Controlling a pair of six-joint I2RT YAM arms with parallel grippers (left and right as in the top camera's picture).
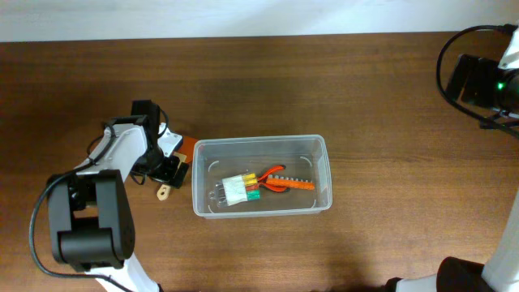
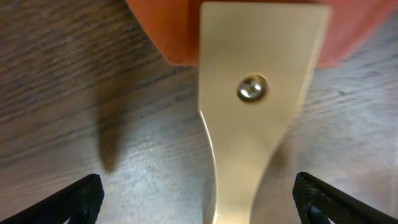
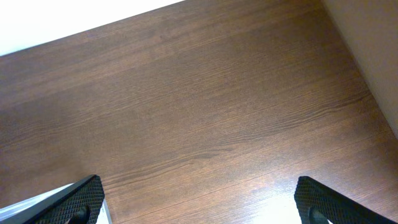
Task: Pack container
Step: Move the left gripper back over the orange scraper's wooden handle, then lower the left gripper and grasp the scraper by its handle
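Observation:
The clear container [image 1: 262, 146] stands mid-table and holds a small bundle with a white band [image 1: 237, 190] and an orange-red tool [image 1: 285, 183]. Just left of it lies a scraper with an orange blade [image 1: 184, 147] and a pale wooden handle [image 1: 163, 192]. My left gripper [image 1: 170, 169] hovers low over the scraper, open, its fingertips either side of the handle [image 2: 249, 124], with the orange blade [image 2: 168, 31] at the top of the left wrist view. My right gripper [image 3: 199, 202] is open and empty over bare table; its arm sits at the far right [image 1: 486, 81].
The wooden table [image 1: 340, 89] fills the view, with its pale far edge [image 3: 62, 25] along the top. A corner of the container [image 3: 37, 208] shows at the lower left of the right wrist view.

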